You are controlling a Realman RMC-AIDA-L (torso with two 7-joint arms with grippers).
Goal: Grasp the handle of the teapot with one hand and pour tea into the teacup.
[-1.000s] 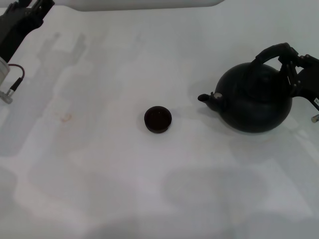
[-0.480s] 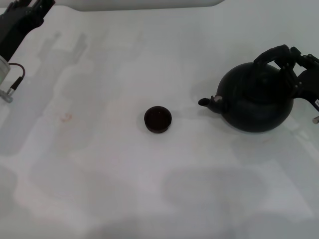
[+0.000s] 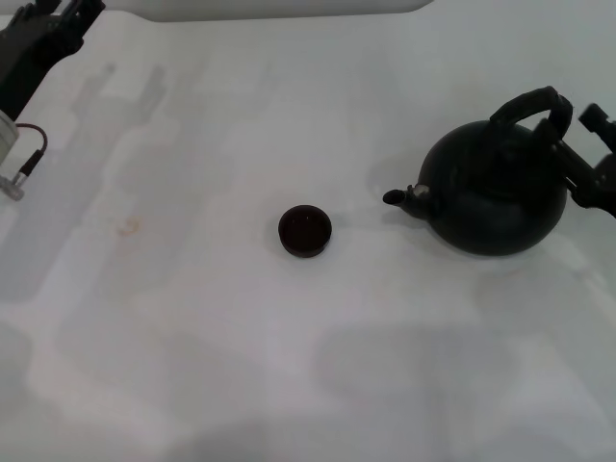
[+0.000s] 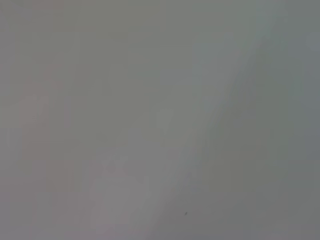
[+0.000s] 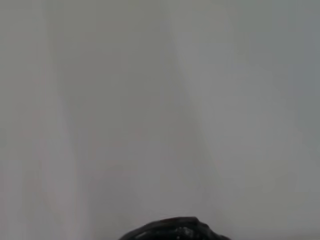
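Two arms are on my rig, and only the right one is busy. The teapot (image 3: 496, 197) sits on the white table (image 3: 289, 366) at the right side, with its stubby spout (image 3: 399, 197) pointing left at the teacup (image 3: 305, 231). The teacup sits well apart from the pot, near the middle of the table, and I cannot tell if anything is in it.

My right gripper (image 3: 587, 164) is at the far right edge, just beside the handle (image 3: 529, 108). A second ago its fingers were wrapped close around the right end of that black loop. Now they have slid off to the right and the whole arch shows bare. So the claw has nothing in it. It looks partly spread, with one dark finger (image 3: 595, 117) up high and the rest low by the pot's side.

The pot looks to be in just about the same place, flat on the table. I think this means the grab slipped or was let go, so the pour has not started. I will need to bring the claw back over the loop and close it well before I lift.

My left gripper (image 3: 43, 29) is parked at the far left corner, and I cannot tell how its fingers stand.
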